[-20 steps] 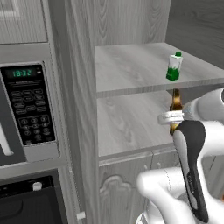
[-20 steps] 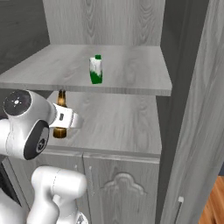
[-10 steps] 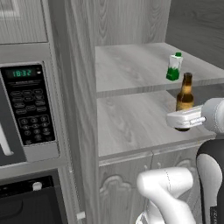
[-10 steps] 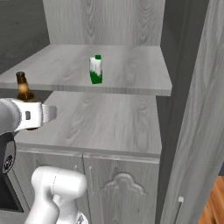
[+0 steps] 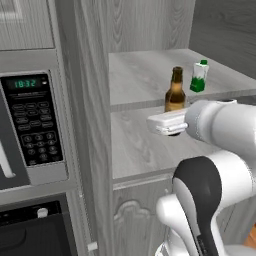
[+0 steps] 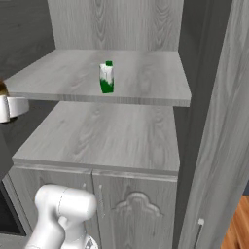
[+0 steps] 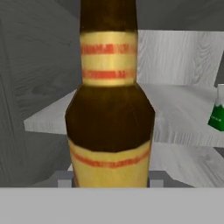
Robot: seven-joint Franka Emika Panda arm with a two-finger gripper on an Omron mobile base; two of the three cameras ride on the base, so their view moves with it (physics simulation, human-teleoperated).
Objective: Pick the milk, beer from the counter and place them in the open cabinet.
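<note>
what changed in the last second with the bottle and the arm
The gripper, shut on the beer bottle, swung the bottle leftward across the cabinet front in the left base view, carrying it upright toward the left side of the shelves. The grip stayed closed throughout. The milk carton stayed put on the upper shelf.

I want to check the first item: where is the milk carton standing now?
The milk stands upright on the upper shelf of the open cabinet; in the left base view it is right of the beer.
</note>
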